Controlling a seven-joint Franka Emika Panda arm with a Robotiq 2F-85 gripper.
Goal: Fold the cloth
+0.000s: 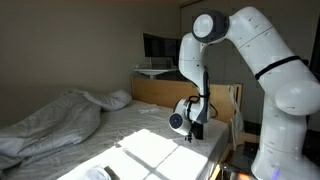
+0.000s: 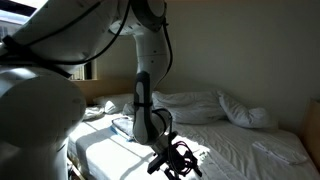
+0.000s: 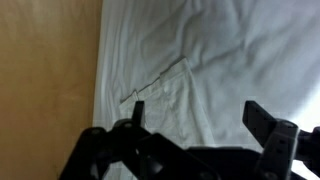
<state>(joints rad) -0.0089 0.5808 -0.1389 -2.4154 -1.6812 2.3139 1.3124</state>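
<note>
Gripper (image 3: 196, 112) hung empty with jaws spread, just above cloth (image 3: 200, 50) near its edge, probably lining up a pinch.

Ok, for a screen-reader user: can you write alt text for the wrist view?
The open, empty hand hangs over a wrinkled white cloth. A tan surface borders the cloth on the left.

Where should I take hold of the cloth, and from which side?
Probably its edge beside the wood, approaching from above. The cloth lies flat there, so only that free edge, or the hemmed edge of the separate cloth lying on it, gives the open gripper something to pinch.
</note>
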